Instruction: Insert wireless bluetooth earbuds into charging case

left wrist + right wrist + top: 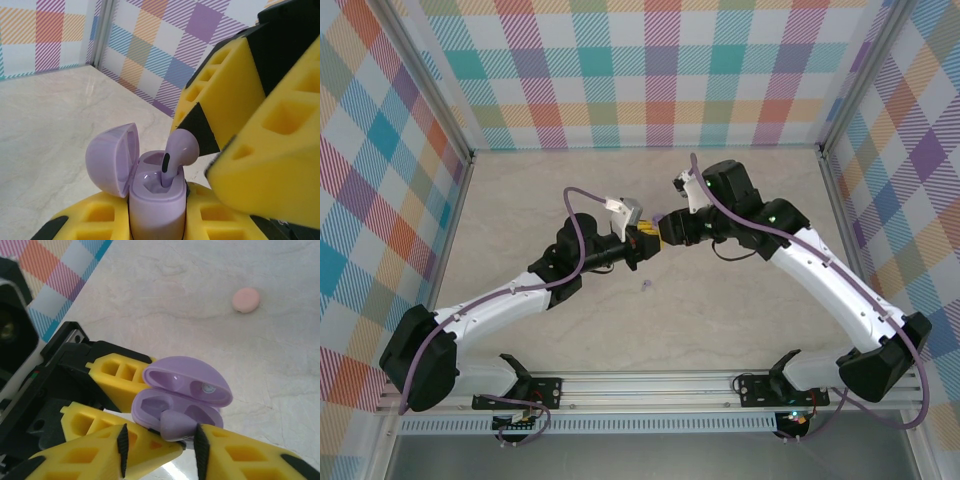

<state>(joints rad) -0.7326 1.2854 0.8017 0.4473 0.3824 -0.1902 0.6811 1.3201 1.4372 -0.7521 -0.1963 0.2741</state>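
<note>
Robot lab test cell. Pale marble-look tabletop (720,320) boxed in on left, far and right sides by bright plaid-print wall panels (650,70) set on bare aluminium frame posts (420,78). Slotted aluminium rail (650,382) along near edge carries two white robot arms (830,280) with purple cables (575,225).

The right gripper (161,442) has its jaws spread either side of a lilac earbud (176,424) seated in the open case (187,387), which the left gripper (125,390) clamps. A pink disc (246,300) lies on the counter (200,325) beyond.
</note>
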